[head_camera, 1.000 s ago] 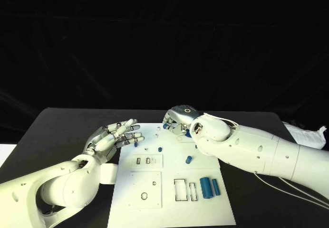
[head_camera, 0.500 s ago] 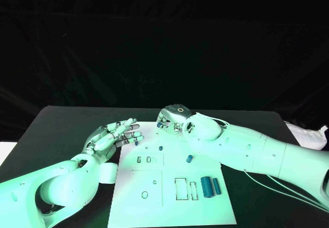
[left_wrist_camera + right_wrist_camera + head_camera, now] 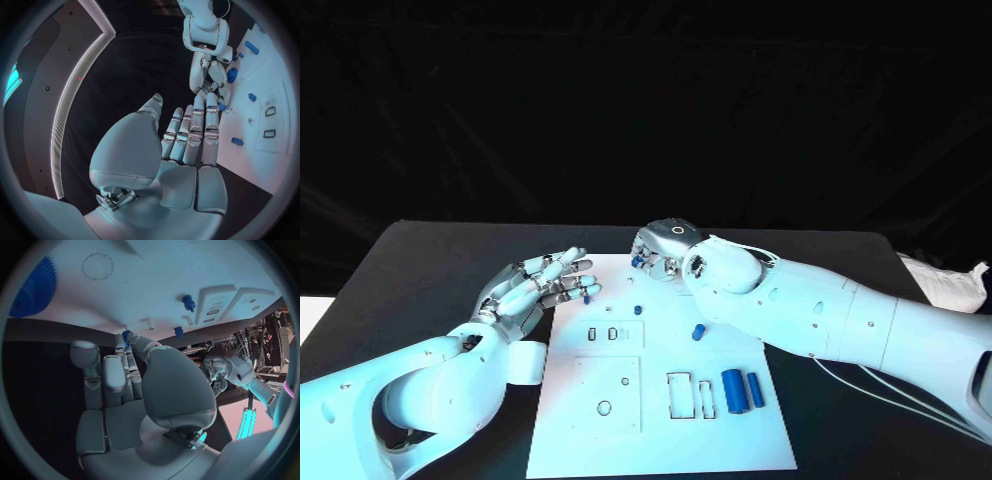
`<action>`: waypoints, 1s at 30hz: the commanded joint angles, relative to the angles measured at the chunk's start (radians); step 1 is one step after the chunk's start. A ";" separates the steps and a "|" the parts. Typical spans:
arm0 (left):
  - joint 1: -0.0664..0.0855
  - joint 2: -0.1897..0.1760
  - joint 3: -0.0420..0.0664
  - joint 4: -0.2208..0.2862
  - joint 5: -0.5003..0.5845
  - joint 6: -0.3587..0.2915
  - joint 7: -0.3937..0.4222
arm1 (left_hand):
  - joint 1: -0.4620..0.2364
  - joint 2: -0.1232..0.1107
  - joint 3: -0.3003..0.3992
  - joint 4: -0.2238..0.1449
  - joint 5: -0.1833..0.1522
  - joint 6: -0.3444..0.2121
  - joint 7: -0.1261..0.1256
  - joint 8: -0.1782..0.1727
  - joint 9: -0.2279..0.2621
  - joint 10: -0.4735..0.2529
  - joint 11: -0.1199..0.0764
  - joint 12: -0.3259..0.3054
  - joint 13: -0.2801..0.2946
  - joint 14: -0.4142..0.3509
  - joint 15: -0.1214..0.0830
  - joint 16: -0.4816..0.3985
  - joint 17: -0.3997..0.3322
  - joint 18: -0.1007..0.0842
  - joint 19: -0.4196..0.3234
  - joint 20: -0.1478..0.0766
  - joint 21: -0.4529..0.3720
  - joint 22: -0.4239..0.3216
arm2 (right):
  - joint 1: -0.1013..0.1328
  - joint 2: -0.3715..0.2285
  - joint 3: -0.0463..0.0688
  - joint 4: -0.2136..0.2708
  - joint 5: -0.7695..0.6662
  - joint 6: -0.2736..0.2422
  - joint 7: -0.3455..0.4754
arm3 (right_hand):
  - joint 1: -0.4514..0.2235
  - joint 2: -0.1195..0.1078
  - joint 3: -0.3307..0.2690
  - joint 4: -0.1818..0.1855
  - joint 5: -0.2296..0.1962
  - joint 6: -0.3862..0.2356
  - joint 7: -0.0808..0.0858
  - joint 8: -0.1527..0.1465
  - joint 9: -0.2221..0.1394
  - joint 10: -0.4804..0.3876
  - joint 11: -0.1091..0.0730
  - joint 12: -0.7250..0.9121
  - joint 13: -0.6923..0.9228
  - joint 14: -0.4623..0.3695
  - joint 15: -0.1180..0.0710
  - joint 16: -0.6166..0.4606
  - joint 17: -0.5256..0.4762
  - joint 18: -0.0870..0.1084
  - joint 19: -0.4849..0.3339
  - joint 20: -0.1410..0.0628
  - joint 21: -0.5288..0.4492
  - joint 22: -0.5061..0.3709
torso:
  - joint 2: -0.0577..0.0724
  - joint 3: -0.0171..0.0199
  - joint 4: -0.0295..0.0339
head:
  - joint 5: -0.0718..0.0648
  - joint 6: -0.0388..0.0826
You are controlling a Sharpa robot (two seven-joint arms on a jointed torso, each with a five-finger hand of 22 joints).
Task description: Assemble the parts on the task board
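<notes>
My left hand (image 3: 538,288) hovers at the left edge of the white task board (image 3: 661,440), fingers straight and apart, holding nothing. The board lies mid-surface with small blue parts on it: a short peg (image 3: 698,333) near its centre, two longer cylinders (image 3: 743,390) toward the right. At the board's far edge my right hand (image 3: 664,252) pinches a small blue part (image 3: 127,334); my right wrist view shows that pinch clearly. The parts look light, stiff and slippery, best pinched across their sides.
</notes>
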 commanded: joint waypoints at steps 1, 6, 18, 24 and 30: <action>0.002 0.000 0.001 0.001 0.001 0.015 0.003 | 0.002 0.011 0.000 -0.006 -0.004 0.008 0.006 -0.004 -0.001 0.006 0.002 -0.005 0.000 -0.006 0.002 -0.003 0.001 0.008 0.008 0.001 -0.006 -0.002 | -0.001 -0.002 -0.001 0.002 -0.043 0.026 -0.037 | -0.008 0.001 0.004 0.001 -0.004 0.005 0.003 0.007 0.015 -0.005 0.002 -0.004 -0.001 0.031 0.000 0.007 0.001 -0.011 -0.005 0.003 0.006 0.001 | 0.002 -0.0001 -0.0002 | 0.000 0.000; 0.002 0.000 0.001 0.002 0.001 0.015 0.003 | 0.002 0.011 0.000 -0.006 -0.004 0.008 0.006 -0.004 -0.001 0.006 0.002 -0.005 0.000 -0.006 0.002 -0.003 0.001 0.008 0.008 0.001 -0.006 -0.002 | -0.001 0.001 -0.001 0.001 -0.049 0.023 -0.046 | -0.008 0.001 0.004 0.001 -0.005 0.005 0.003 0.007 0.016 -0.005 0.002 -0.003 -0.001 0.031 0.000 0.008 0.002 -0.011 -0.005 0.003 0.008 0.002 | 0.001 -0.0006 0.0007 | -0.002 0.002; 0.002 0.002 0.001 0.003 0.001 0.017 0.001 | 0.002 0.011 0.000 -0.008 -0.004 0.008 0.006 -0.004 -0.001 0.006 0.002 -0.005 0.000 -0.007 0.002 -0.005 0.001 0.008 0.008 0.001 -0.007 -0.002 | -0.001 0.027 -0.003 -0.016 -0.050 0.032 -0.053 | -0.029 -0.009 0.000 0.016 -0.013 0.005 0.002 0.003 0.018 -0.005 0.002 -0.003 0.000 0.030 0.000 0.014 0.005 -0.011 -0.009 0.005 0.015 0.007 | 0.003 -0.0016 0.0039 | -0.007 0.003; 0.002 0.002 0.001 0.002 0.001 0.017 -0.001 | 0.002 0.011 0.000 -0.008 -0.004 0.008 0.006 -0.004 -0.001 0.006 0.002 -0.005 0.000 -0.007 0.002 -0.005 0.001 0.008 0.008 0.001 -0.007 -0.002 | -0.001 0.030 -0.003 -0.020 -0.048 0.043 -0.059 | -0.041 -0.026 -0.003 0.026 -0.014 -0.019 0.010 -0.007 0.014 -0.030 0.008 -0.006 -0.004 0.031 0.006 0.025 0.018 -0.010 -0.017 0.008 0.016 0.006 | 0.003 -0.0022 0.0036 | -0.008 0.002; 0.002 0.002 0.001 0.000 0.001 0.018 -0.004 | 0.004 0.013 0.002 -0.012 -0.003 0.008 0.006 -0.005 -0.001 0.005 0.002 -0.007 -0.001 -0.008 0.003 -0.008 0.002 0.008 0.008 0.001 -0.010 -0.003 | -0.001 0.025 -0.004 -0.017 -0.045 0.016 -0.093 | -0.065 -0.089 -0.030 0.048 -0.022 -0.210 0.050 -0.009 -0.021 -0.185 0.050 -0.006 -0.006 0.002 0.039 -0.019 -0.058 0.007 -0.084 0.034 -0.051 -0.100 | 0.004 -0.0018 0.0037 | -0.008 0.004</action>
